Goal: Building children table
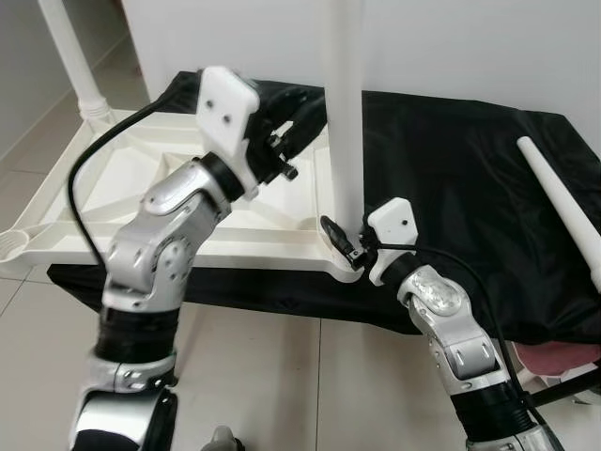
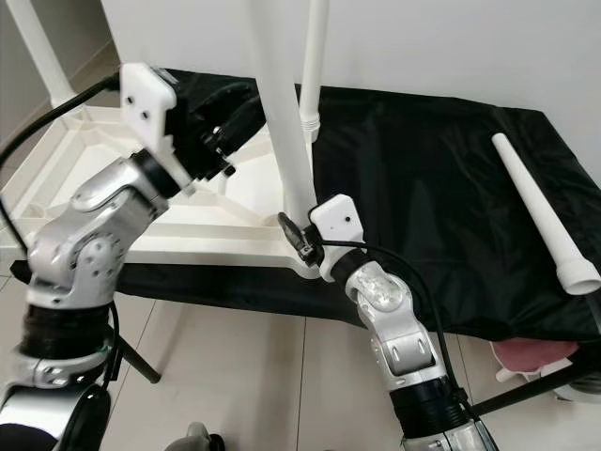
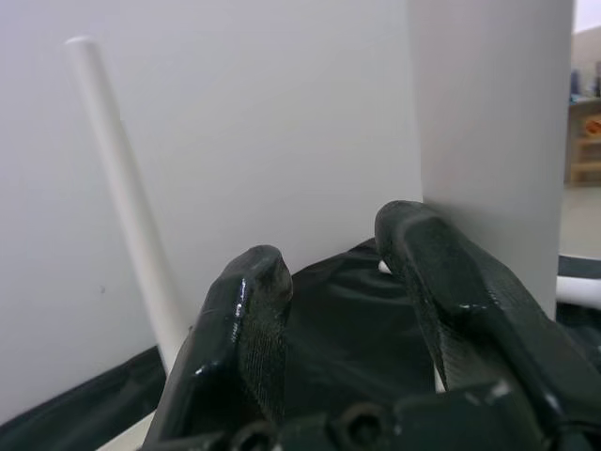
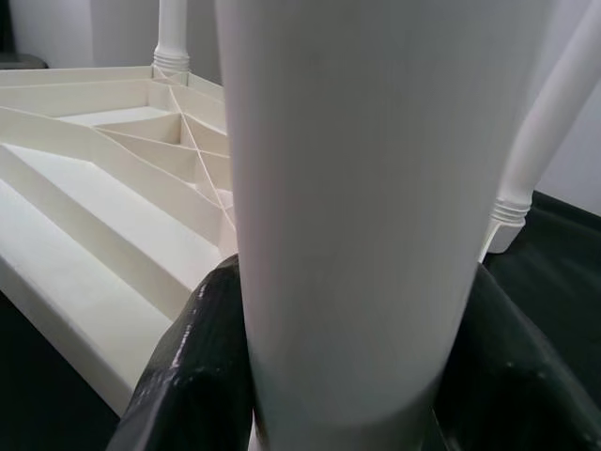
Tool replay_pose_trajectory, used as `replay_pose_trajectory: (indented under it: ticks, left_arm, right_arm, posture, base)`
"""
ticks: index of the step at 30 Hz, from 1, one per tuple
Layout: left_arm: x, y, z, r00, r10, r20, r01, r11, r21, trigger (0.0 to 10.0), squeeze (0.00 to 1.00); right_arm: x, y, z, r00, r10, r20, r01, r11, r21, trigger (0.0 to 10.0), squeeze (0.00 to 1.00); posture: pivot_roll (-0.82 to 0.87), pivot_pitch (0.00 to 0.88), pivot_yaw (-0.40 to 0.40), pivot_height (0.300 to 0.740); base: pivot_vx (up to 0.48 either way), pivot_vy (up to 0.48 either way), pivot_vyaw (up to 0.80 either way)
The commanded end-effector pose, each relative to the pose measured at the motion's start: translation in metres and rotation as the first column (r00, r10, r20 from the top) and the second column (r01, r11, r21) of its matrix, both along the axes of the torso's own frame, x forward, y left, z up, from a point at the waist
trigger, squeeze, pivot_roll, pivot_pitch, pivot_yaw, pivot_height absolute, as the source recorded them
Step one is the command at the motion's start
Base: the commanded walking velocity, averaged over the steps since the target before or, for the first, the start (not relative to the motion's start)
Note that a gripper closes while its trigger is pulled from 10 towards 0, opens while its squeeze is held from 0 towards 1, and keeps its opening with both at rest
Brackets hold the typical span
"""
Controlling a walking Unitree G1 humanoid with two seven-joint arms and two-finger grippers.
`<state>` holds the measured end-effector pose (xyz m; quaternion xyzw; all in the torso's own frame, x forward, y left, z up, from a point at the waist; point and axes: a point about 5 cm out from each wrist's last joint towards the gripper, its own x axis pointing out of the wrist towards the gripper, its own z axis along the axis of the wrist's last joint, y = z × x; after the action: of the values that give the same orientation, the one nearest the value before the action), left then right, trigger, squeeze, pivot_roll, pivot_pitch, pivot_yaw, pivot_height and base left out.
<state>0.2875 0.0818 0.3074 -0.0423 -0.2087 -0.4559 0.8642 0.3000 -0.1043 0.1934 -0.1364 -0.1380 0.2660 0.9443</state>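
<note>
While standing vertical in the 5 o'clock corner of the upturned white plastic tabletop (image 1: 113,221), tall white table leg (image 1: 344,103) sits clamped by right gripper (image 1: 349,246); left gripper (image 1: 302,117), parted, at 1 o'clock.

both eye views looked down from the head at the same upside-down table top (image 1: 141,202) on a black cloth (image 2: 432,188). the right wrist view sat very close to one table leg (image 4: 357,216). the left wrist view faced the wall (image 3: 244,122).
</note>
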Motion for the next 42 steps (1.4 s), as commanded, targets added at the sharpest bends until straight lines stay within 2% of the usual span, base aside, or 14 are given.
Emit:
replay_pose_trajectory:
  ticks: [1, 5, 9, 10, 11, 14, 20, 21, 22, 26, 28, 30, 38, 42]
  left_arm:
    - [-0.023, -0.019, -0.002, 0.954, -0.294, 0.064, 0.286, 0.952, 0.11, 10.0, 0.0]
    - [-0.02, -0.021, -0.002, 0.963, -0.263, 0.058, 0.256, 0.961, 0.109, 10.0, 0.0]
    - [-0.006, -0.017, -0.003, 0.993, -0.121, 0.015, 0.119, 0.989, 0.09, 10.0, 0.0]
    - [0.009, -0.012, -0.006, 0.999, 0.01, -0.036, -0.007, 0.996, 0.089, 10.0, 0.0]
    - [0.009, -0.012, -0.006, 0.999, 0.01, -0.036, -0.007, 0.996, 0.089, 10.0, 0.0]
    - [0.047, 0.015, -0.016, 0.918, 0.351, -0.185, -0.343, 0.936, 0.075, 10.0, 0.0]
    - [0.058, 0.031, -0.031, 0.838, 0.504, -0.209, -0.487, 0.864, 0.128, 10.0, 0.0]
    - [0.058, 0.031, -0.049, 0.819, 0.547, -0.172, -0.506, 0.83, 0.233, 10.0, 0.0]
    - [0.056, 0.027, -0.059, 0.826, 0.542, -0.151, -0.49, 0.825, 0.283, 10.0, 0.0]
    - [0.054, 0.025, -0.065, 0.833, 0.536, -0.139, -0.476, 0.822, 0.314, 10.0, 0.0]
    - [0.038, 0.009, -0.087, 0.91, 0.4, -0.112, -0.323, 0.85, 0.416, 10.0, 0.0]
    - [0.027, 0.0, -0.109, 0.947, 0.295, -0.124, -0.191, 0.832, 0.521, 10.0, 0.0]
    - [0.028, -0.003, -0.126, 0.957, 0.238, -0.163, -0.098, 0.798, 0.594, 10.0, 0.0]
    - [0.036, -0.007, -0.133, 0.969, 0.198, -0.149, -0.049, 0.745, 0.666, 10.0, 0.0]
  right_arm:
    - [0.007, 0.004, 0.001, 1.0, -0.01, -0.016, 0.01, 1.0, -0.016, 10.0, 0.0]
    - [0.009, 0.008, 0.003, 1.0, -0.007, -0.01, 0.006, 1.0, -0.02, 10.0, 0.0]
    - [0.01, 0.009, 0.005, 1.0, -0.006, -0.003, 0.006, 1.0, -0.015, 10.0, 0.0]
    - [0.008, 0.008, 0.007, 1.0, -0.007, 0.004, 0.007, 1.0, 0.0, 10.0, 0.0]
    - [0.008, 0.008, 0.007, 1.0, -0.007, 0.004, 0.007, 1.0, 0.0, 10.0, 0.0]
    - [0.0, -0.001, 0.013, 1.0, -0.01, 0.003, 0.01, 0.999, 0.042, 10.0, 0.0]
    - [-0.008, -0.016, 0.012, 0.998, -0.042, -0.036, 0.045, 0.996, 0.074, 10.0, 0.0]
    - [-0.009, -0.023, 0.014, 0.996, -0.058, -0.07, 0.066, 0.99, 0.124, 10.0, 0.0]
    - [-0.008, -0.025, 0.015, 0.995, -0.066, -0.077, 0.076, 0.988, 0.134, 10.0, 0.0]
    - [-0.007, -0.026, 0.015, 0.994, -0.071, -0.08, 0.082, 0.987, 0.139, 10.0, 0.0]
    - [0.001, -0.028, 0.016, 0.989, -0.1, -0.112, 0.115, 0.984, 0.136, 10.0, 0.0]
    - [0.007, -0.026, 0.018, 0.985, -0.101, -0.143, 0.124, 0.979, 0.16, 10.0, 0.0]
    - [0.012, -0.017, 0.016, 0.986, -0.064, -0.155, 0.094, 0.976, 0.194, 10.0, 0.0]
    - [0.014, -0.012, 0.002, 0.978, -0.057, -0.199, 0.093, 0.98, 0.174, 10.0, 0.0]
  posture:
    - [0.05, 0.089, -0.044, 0.74]
    - [0.05, 0.088, -0.045, 0.74]
    - [0.05, 0.089, -0.047, 0.74]
    - [0.05, 0.088, -0.048, 0.74]
    - [0.05, 0.088, -0.048, 0.74]
    - [0.05, 0.088, -0.048, 0.74]
    - [0.04, 0.087, -0.045, 0.74]
    - [0.03, 0.086, -0.042, 0.74]
    - [0.02, 0.084, -0.038, 0.74]
    - [0.02, 0.084, -0.038, 0.74]
    - [0.02, 0.084, -0.037, 0.74]
    - [0.02, 0.086, -0.04, 0.74]
    - [0.04, 0.097, -0.055, 0.74]
    - [0.04, 0.112, -0.054, 0.74]
  base:
    - [0.0, 0.0, 0.0]
    - [0.0, 0.0, 0.0]
    - [0.0, 0.0, 0.0]
    - [0.0, 0.0, 0.0]
    - [0.0, 0.0, 0.0]
    - [0.0, 0.0, 0.0]
    - [0.0, 0.0, 0.0]
    - [0.0, 0.0, 0.0]
    - [0.0, 0.0, 0.0]
    - [0.0, 0.0, 0.0]
    - [0.0, 0.0, 0.0]
    - [0.0, 0.0, 0.0]
    - [0.0, 0.0, 0.0]
    - [0.0, 0.0, 0.0]
